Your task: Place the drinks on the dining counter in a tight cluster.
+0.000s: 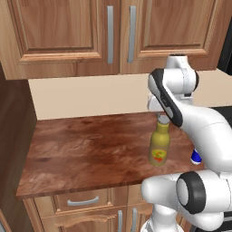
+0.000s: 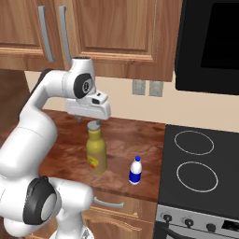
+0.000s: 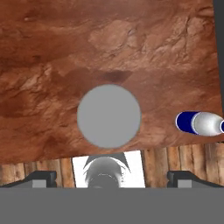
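Claw (image 3: 112,177) points straight down, fingers (image 3: 41,177) spread wide, pinching nothing, directly above grey cap of olive-yellow bottle (image 1: 159,146). Bottle stands upright on wood worktop (image 1: 81,149), toward its front edge and right end; claw above cap, contact unclear. Small white bottle with blue cap (image 2: 135,171) upright to its right, near front edge, close to black stovetop (image 2: 198,163) bordering worktop's right end. Beige wall (image 1: 90,95) behind worktop, wood upper cabinets (image 1: 68,31) above, drawers (image 1: 84,200) below front edge.

No legible text on either bottle label (image 1: 158,156).
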Robot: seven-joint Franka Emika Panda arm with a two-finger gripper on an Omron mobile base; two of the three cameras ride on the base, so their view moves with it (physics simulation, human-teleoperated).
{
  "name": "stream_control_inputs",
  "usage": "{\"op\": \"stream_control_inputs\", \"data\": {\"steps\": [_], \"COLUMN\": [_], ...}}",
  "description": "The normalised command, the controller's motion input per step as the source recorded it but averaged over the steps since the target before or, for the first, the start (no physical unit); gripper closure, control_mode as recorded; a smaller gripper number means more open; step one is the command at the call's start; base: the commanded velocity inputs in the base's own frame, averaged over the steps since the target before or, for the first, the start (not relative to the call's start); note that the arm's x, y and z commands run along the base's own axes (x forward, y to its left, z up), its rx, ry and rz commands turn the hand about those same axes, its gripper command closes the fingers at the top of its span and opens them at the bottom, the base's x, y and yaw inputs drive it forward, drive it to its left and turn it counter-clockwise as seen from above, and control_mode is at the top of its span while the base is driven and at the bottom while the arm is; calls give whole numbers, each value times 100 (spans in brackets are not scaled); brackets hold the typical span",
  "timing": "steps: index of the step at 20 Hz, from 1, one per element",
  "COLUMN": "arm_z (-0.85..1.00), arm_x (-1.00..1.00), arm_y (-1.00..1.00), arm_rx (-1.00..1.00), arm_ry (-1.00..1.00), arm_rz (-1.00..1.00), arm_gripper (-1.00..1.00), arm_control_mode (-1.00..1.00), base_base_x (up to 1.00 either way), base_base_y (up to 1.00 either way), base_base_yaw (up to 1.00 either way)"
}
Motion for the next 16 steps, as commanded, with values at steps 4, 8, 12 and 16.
{"op": "stream_control_inputs", "data": {"steps": [4,8,12,16], "arm_z": [-13,-18,-16,-17], "arm_x": [3,6,17,21], "arm_y": [-4,0,0,0], "arm_rx": [0,0,0,0], "arm_ry": [0,-5,-8,-10], "arm_rz": [7,5,4,3], "arm_gripper": [-100,-100,-100,-100], "arm_control_mode": [-100,-100,-100,-100], "base_base_x": [0,0,0,0], "base_base_y": [0,0,0,0], "base_base_yaw": [0,0,0,0]}}
